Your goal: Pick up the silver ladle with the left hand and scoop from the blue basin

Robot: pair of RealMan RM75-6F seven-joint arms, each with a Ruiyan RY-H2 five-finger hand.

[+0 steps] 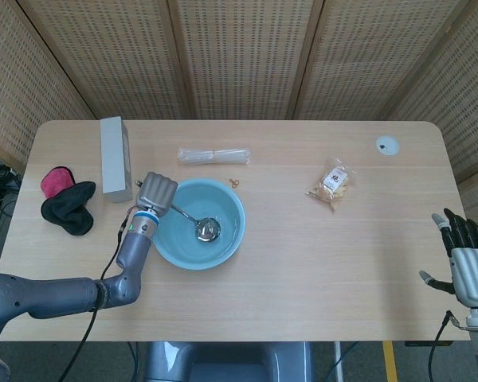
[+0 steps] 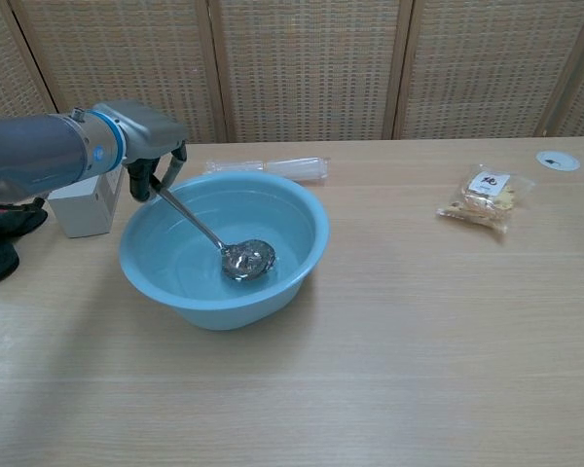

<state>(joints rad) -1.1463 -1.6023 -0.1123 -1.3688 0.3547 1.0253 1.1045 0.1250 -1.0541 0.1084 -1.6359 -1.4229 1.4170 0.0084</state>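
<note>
A light wooden bench (image 1: 303, 263) stands in front of woven wall panels. On its left half sits a blue basin (image 1: 233, 208), round and shallow. The robot's left hand (image 1: 156, 192) hovers at the basin's left rim, its fingers curled around the top of the silver ladle (image 1: 193, 220). The ladle's thin handle slopes down from that grip towards the basin's middle, and its round bowl rests low inside the basin, near the bottom. In the chest view the same left hand (image 2: 152, 146) shows at the basin's (image 2: 302, 255) far-left edge, with the ladle (image 2: 247, 259) bowl tilted slightly and lying just right of centre.

The right hand (image 1: 465, 259) shows at the far right edge of the head view, well apart from everything on the bench, fingers spread and holding nothing.

Behind the basin lies a clear plastic packet (image 1: 213, 155), long and narrow. To the left of the left hand lies a grey box (image 1: 115, 157), flat on its long side. Further left, near the bench edge, a black cloth (image 1: 70, 207) lies against a pink item (image 1: 56, 180). A small snack bag (image 1: 331, 184) lies on the right half, and a white round disc (image 1: 387, 145) sits near the far right corner.
</note>
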